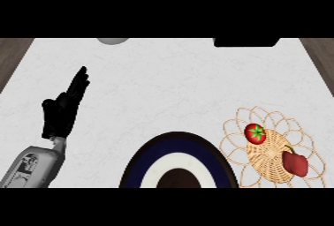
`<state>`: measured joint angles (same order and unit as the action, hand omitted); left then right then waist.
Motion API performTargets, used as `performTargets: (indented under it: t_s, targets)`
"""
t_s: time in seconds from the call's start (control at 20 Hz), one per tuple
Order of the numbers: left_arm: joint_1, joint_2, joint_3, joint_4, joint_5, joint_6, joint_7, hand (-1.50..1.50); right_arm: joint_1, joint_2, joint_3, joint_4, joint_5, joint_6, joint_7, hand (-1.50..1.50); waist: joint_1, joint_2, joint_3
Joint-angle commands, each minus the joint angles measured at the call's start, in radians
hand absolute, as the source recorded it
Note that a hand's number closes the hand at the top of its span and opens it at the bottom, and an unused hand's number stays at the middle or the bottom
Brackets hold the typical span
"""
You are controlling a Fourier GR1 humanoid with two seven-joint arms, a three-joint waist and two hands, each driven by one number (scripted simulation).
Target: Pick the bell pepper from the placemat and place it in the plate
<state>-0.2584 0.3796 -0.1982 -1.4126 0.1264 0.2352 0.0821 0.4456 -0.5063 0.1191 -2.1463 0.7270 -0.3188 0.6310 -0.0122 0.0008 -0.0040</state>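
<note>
Pepper (295, 163) on mat (269, 170), counter's (163, 79) near right corner, beside tomato (256, 133) | plate (176, 139) at near edge, left of mat | I see left hand (60, 112) released, fingers straight, near left edge.

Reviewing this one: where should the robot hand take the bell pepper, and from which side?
Probably the red body of the bell pepper, below its stem, coming from above on the right: it lies on the placemat with the tomato near its upper left.
</note>
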Motion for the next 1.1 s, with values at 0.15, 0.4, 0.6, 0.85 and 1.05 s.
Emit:
performTargets:
  t_s: [0.15, 0.4, 0.6, 0.85, 1.05]
  targets:
    - [0.007, -0.015, 0.014, -0.030, -0.010, -0.016, 0.022, 0.00, -0.019, -0.036, -0.019, -0.173, -0.033, 0.288, 0.302, -1.50, 0.012, -0.001, 0.003]
    - [-0.022, -0.039, 0.056, 0.025, -0.037, -0.056, -0.005, 0.00, -0.164, 0.008, -0.080, -0.024, -0.093, 0.357, 0.268, -1.50, 0.012, 0.000, 0.004]
    - [-0.036, -0.063, 0.062, 0.030, -0.068, -0.059, 0.003, 0.00, -0.235, 0.033, -0.082, 0.098, -0.086, 0.393, 0.235, -1.50, 0.013, 0.000, 0.004]
    - [0.050, -0.036, 0.105, -0.043, -0.046, -0.115, 0.007, 0.00, -0.153, 0.088, -0.024, 0.107, -0.020, 0.411, 0.216, -1.50, 0.011, -0.002, 0.004]
    - [0.034, -0.121, 0.060, -0.034, -0.121, -0.057, 0.017, 0.00, -0.167, 0.094, -0.096, 0.275, -0.032, 0.381, 0.088, -1.50, 0.009, -0.001, 0.004]
